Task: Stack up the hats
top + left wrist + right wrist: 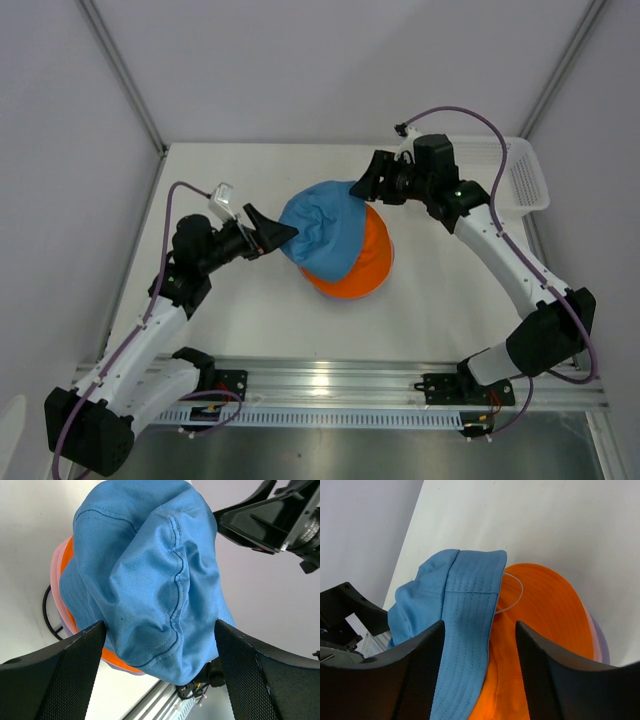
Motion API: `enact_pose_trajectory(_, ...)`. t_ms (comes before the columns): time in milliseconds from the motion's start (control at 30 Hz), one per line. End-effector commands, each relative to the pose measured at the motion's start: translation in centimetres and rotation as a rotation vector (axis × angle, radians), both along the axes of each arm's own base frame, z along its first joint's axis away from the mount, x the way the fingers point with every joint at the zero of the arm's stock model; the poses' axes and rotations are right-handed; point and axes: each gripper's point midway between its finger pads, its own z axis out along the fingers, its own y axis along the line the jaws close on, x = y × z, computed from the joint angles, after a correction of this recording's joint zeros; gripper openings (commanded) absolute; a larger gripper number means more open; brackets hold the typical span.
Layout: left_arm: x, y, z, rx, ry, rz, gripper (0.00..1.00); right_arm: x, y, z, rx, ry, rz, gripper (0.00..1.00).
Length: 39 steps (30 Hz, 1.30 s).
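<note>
Blue hat (318,232): crooked atop orange hat (368,268). I have left claw (362,186) spread wide astride it and right claw closing on it, probably to square it.

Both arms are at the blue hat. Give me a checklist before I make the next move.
1. Blue hat centred on orange hat: not ok; it sits crumpled toward the left, orange exposed on the right.
2. Left gripper hold: cannot tell; bunched blue fabric fills the gap between its fingers.
3. Right gripper hold: cannot tell; the blue brim runs between its fingers.
4. Pink hat and lavender hat under the orange: ok; their edges show beneath.
</note>
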Motion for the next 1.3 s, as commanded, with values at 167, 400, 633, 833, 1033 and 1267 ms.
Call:
enact_pose_trajectory(167,0.2,0.0,1.5,0.023,-0.053,-0.003,0.92,0.7,1.8,0.9,0.058,0.002,0.059,0.39)
enact_pose_trajectory(400,0.3,0.0,1.3,0.025,-0.051,-0.001,0.92,0.2,1.4,3.2,0.078,-0.053,0.05,0.21)
enact_pose_trajectory(633,0.4,0.0,0.9,0.027,-0.04,0.003,0.93,-0.7,1.2,6.1,0.096,-0.09,0.058,0.0)
enact_pose_trajectory(833,0.3,0.0,0.1,0.024,-0.014,0.008,0.93,-2.0,-0.1,7.3,0.096,-0.086,-0.002,0.0)
enact_pose_trajectory(1033,0.1,0.1,0.1,0.025,-0.019,0.008,0.93,-2.8,-2.7,4.4,0.027,-0.007,-0.097,0.0)
enact_pose_trajectory(1267,-0.1,0.7,-0.6,0.043,-0.001,0.036,0.93,-4.2,-4.2,1.1,0.031,0.066,-0.158,0.0)
